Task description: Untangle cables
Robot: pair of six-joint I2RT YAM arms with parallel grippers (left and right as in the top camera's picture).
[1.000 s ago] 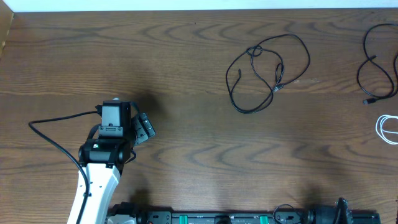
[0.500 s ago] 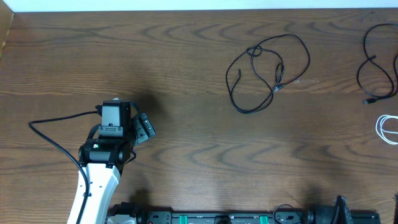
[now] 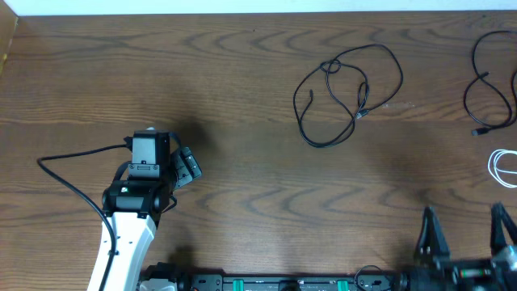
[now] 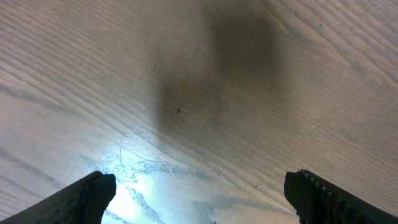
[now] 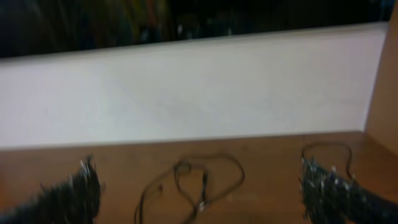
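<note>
The left gripper [image 3: 187,166] hangs over bare wood on the left side of the table [image 3: 242,73], jaws spread wide and holding nothing. The right gripper [image 3: 462,233] shows at the near edge, fingers just as wide and empty. One black cable [image 3: 353,89] lies in loose loops right of centre. A second black cable [image 3: 487,81] and the white cable [image 3: 502,168] (only partly in view) lie at the far right edge, each apart from the others.

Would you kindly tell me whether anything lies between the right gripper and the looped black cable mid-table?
Nothing visible does: only bare table lies between the right gripper and the looped black cable. The white cable and the second black cable lie at the right edge, outside that path.
</note>
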